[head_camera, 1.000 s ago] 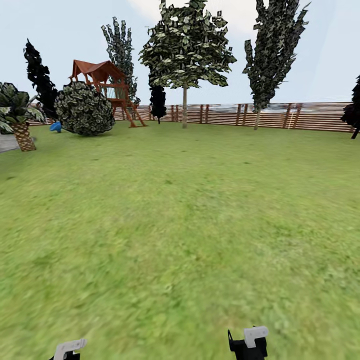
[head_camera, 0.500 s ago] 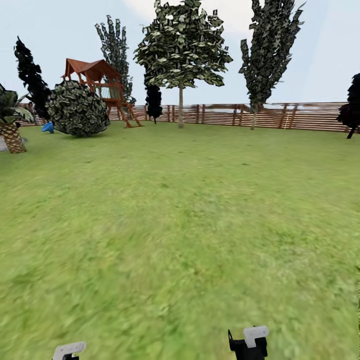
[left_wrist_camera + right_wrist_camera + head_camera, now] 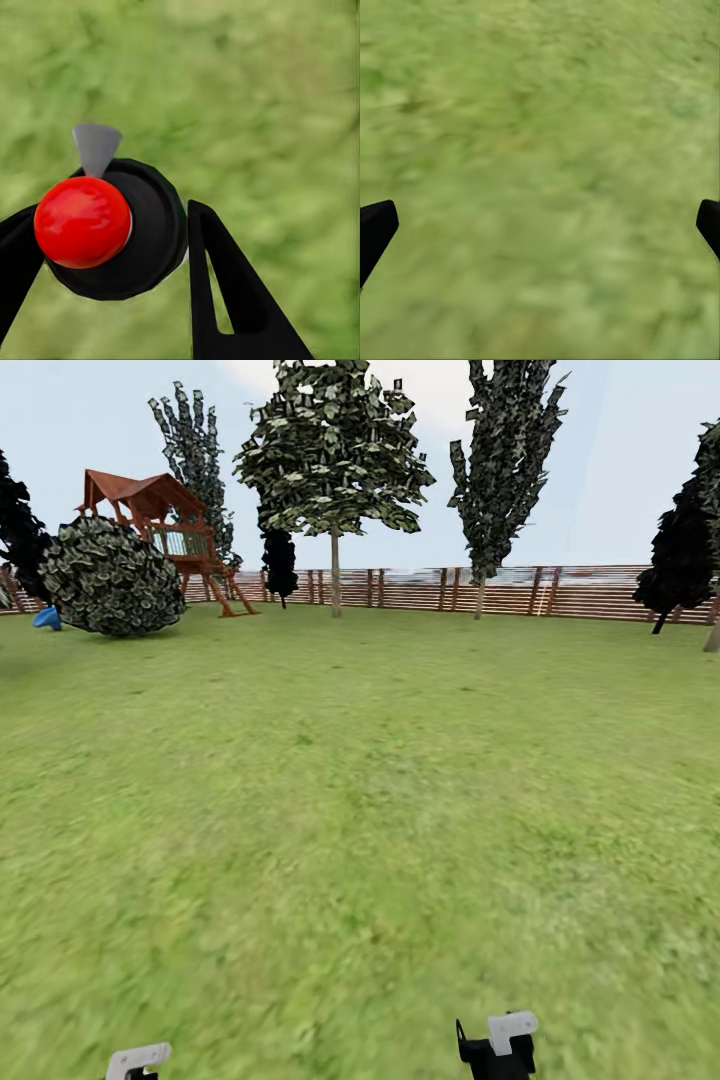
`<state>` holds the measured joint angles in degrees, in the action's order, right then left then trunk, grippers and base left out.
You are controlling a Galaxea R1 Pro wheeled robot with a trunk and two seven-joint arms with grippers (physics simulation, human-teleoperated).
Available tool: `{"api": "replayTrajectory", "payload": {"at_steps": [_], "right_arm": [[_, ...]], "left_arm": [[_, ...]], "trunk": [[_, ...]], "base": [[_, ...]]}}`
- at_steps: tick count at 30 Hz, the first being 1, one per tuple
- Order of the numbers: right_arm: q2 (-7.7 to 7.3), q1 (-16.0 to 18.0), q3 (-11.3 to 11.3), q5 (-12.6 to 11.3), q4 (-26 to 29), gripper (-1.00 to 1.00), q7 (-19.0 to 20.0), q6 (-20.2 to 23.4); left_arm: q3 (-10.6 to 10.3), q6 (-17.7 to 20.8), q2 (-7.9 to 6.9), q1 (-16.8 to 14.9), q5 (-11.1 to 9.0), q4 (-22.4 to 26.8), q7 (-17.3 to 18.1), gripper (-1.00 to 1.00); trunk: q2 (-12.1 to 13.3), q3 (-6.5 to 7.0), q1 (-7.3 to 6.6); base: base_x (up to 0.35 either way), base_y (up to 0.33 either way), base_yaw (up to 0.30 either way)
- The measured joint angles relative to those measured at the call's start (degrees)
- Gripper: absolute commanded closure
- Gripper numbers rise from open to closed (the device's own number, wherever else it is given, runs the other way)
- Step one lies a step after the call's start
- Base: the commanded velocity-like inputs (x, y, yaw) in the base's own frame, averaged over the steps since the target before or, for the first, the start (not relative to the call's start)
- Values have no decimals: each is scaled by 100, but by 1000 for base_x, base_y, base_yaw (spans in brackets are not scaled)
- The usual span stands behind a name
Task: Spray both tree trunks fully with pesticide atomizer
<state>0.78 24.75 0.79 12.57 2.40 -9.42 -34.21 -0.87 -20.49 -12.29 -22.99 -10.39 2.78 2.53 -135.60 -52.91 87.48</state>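
Green grass (image 3: pixel 360 810) spreads across almost the whole head view, running up to a reddish-brown slat fence (image 3: pixel 590 592) along the upper part of the frame. At the upper centre a tree (image 3: pixel 335 455) with a bare pale trunk (image 3: pixel 335 572) stands before the fence, and a second tree (image 3: pixel 500 455) rises to its right on its own thin trunk (image 3: pixel 479 598). At the upper left sit a round shrub (image 3: pixel 108 575) and a wooden play tower (image 3: pixel 150 520); a dark tree (image 3: pixel 685 555) stands at the right edge.

At the bottom edge, parts of my two arms poke into frame.

In my left wrist view, my left pincer (image 3: pixel 112 247) is closed on the pesticide atomizer (image 3: pixel 120 232): its black round body lies between my fingers (image 3: pixel 225 292), with a red ball on top and a grey nozzle.

In my right wrist view, my right pincer (image 3: pixel 540 225) is spread wide, fingertips (image 3: pixel 375 225) at opposite edges, with bare lawn between them.
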Motion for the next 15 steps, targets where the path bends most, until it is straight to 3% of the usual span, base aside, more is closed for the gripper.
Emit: {"api": "replayTrajectory", "payload": {"at_steps": [15], "right_arm": [[0,0,0,0,-1,-100,1,0]], "left_arm": [[3,-4,-11,0,-3,0,1,100]], "trunk": [[0,0,0]], "base": [[336,0,0]]}}
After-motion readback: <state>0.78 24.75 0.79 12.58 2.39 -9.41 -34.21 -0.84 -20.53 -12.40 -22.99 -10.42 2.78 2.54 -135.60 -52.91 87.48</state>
